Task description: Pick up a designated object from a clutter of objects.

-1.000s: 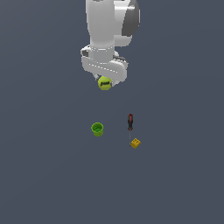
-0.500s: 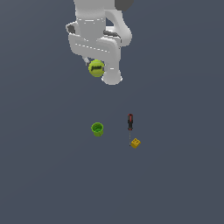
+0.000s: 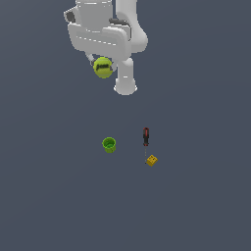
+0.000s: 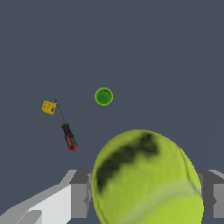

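The yellow-green tennis ball [image 3: 103, 67] with its dark printed mark hangs high above the floor, and my gripper [image 3: 102, 65] is shut on it under the white hand. In the wrist view the ball [image 4: 146, 179] fills the space between the two grey fingers [image 4: 79, 192]. Far below lie the other pieces of the clutter: a small green cup [image 3: 109, 144] standing upright, a red-and-black screwdriver [image 3: 145, 138], and a tiny yellow block [image 3: 151, 160] at the screwdriver's tip. The wrist view also shows the cup [image 4: 103, 96], the screwdriver [image 4: 68, 136] and the block [image 4: 49, 107].
A flat dark grey floor [image 3: 196, 196] spreads across the whole scene. The white arm link [image 3: 125, 73] hangs just to the exterior view's right of the held ball.
The gripper has risen with the ball and shifted toward the exterior view's left. The cup, screwdriver and block have stayed where they were.
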`<state>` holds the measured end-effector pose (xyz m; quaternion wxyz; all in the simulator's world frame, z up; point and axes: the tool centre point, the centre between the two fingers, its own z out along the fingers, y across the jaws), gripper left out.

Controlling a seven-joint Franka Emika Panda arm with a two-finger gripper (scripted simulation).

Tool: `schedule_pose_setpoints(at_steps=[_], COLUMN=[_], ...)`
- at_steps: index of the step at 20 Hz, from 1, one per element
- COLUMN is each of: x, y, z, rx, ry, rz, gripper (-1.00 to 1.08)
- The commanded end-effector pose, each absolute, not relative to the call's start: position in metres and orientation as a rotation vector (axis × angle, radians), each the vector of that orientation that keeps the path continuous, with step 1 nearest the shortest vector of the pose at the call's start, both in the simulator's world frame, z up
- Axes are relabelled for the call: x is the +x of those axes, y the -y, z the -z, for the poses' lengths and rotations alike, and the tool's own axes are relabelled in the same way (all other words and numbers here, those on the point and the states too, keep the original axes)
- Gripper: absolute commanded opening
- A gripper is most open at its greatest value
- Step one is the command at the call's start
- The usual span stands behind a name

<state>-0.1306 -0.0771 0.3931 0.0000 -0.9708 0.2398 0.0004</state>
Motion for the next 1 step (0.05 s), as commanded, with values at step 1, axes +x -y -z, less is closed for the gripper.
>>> schedule_pose_setpoints(at_steps=[1], x=[-0.1302], y=[0.078], z=[-0.3959], rx=[-3.05], ry=[-0.753], rz=[0.0], gripper=[-1.0])
